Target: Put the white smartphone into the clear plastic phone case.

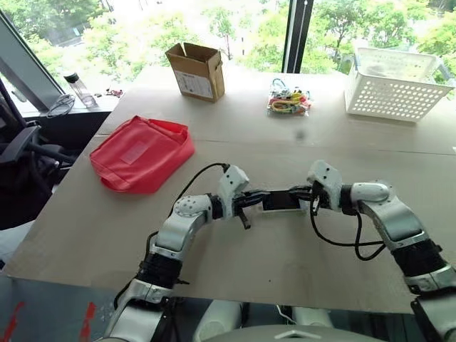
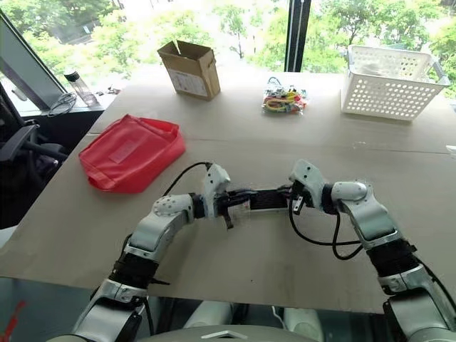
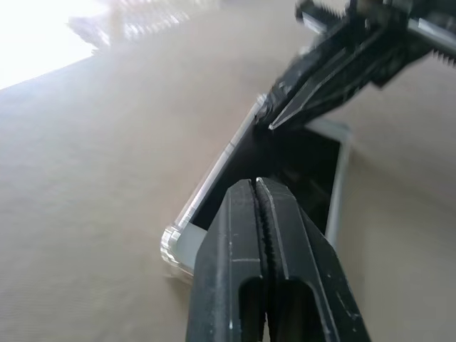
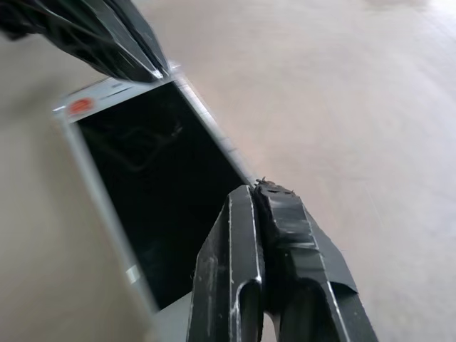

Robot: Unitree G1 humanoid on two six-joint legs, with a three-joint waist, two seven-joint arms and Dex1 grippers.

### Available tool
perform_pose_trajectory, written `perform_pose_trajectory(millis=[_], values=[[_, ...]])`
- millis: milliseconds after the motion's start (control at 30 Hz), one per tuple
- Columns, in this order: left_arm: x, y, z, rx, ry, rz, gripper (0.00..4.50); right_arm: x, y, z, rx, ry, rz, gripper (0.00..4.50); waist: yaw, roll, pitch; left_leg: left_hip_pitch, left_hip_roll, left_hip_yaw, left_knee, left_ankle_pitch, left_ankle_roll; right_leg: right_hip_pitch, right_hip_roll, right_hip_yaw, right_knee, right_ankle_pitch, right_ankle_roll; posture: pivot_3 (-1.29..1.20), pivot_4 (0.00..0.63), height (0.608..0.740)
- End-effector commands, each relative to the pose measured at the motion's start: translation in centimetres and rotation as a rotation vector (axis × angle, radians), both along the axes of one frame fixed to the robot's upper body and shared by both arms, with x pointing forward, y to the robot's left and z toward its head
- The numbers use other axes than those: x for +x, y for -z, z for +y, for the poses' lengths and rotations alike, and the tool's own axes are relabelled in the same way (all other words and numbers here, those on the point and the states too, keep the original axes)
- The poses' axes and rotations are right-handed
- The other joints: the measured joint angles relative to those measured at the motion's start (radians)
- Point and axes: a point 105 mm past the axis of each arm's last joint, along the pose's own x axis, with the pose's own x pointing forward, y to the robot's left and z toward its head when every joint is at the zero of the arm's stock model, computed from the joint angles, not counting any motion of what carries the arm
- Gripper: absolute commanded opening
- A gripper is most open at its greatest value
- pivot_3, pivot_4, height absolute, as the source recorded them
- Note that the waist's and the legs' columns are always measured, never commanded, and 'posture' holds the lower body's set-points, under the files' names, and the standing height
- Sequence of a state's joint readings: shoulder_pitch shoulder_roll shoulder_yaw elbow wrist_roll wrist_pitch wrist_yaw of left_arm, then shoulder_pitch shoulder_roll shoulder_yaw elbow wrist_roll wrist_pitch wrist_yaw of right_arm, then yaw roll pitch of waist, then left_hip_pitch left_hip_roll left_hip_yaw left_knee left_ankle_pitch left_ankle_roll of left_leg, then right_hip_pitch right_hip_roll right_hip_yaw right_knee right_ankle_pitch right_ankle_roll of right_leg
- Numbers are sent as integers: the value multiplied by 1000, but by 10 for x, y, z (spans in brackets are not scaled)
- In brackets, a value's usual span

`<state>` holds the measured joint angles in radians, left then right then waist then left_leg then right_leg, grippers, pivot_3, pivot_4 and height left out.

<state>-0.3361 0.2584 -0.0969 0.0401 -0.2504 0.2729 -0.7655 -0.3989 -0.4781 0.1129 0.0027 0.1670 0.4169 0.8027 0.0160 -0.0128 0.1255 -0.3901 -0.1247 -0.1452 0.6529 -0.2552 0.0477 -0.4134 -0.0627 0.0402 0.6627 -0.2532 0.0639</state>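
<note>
Now the white smartphone (image 4: 153, 185) lies on the tabletop (image 1: 299, 256), under the two grippers at about six o'clock from the yellow cable bundle (image 1: 288, 103). The left gripper (image 3: 258, 187) has its jaws pressed shut at one end of the phone. The right gripper (image 4: 253, 192) looks nearly closed at the other end; whether it truly pinches the edge I cannot tell. The clear plastic phone case (image 3: 178, 246) seems to wrap one corner. If either gripper bumps it, the phone could twist out of the half-seated shell.
</note>
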Motion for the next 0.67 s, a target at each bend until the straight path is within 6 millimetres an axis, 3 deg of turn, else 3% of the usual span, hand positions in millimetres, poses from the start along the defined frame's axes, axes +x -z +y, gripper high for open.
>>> perform_pose_trajectory(millis=[33,67,233,333,400,500,667], values=[[18,-47,47,-101,-274,-197,509,3,-41,-21,60,110,-185,1790,-1,0,0,-2,0,0,0,0,0,-2,0,-1,0,0,0,0,150,740],[17,-52,59,-118,-326,-207,755,0,-42,-24,67,123,-204,2244,-1,0,0,-3,0,0,0,0,-1,-3,0,-1,-1,0,0,0,150,740],[-3,-63,93,-131,-423,-225,2957,-15,-43,-39,98,210,-248,4478,-6,1,1,-4,0,0,-3,0,0,-4,0,1,-6,0,0,0,150,740],[-25,-63,110,-141,-462,-179,4435,-31,-38,-60,110,301,-273,4500,-2,3,3,-3,0,1,-3,0,0,-4,0,1,-4,0,0,0,150,740],[-38,-62,115,-140,-469,-156,4435,-44,-33,-65,127,314,-271,4500,0,3,3,-2,0,0,-3,0,0,-4,0,1,-3,0,0,0,150,740],[-55,-43,119,-83,-502,-99,4435,-65,-21,-75,119,386,-262,4500,2,6,5,-1,0,0,-3,-1,0,-2,0,1,-3,0,0,0,150,740],[-65,-27,129,-78,-590,-41,4435,-91,-11,-91,95,520,-246,4500,2,9,9,5,0,1,-4,-5,1,2,0,1,-2,-1,0,0,150,740]])
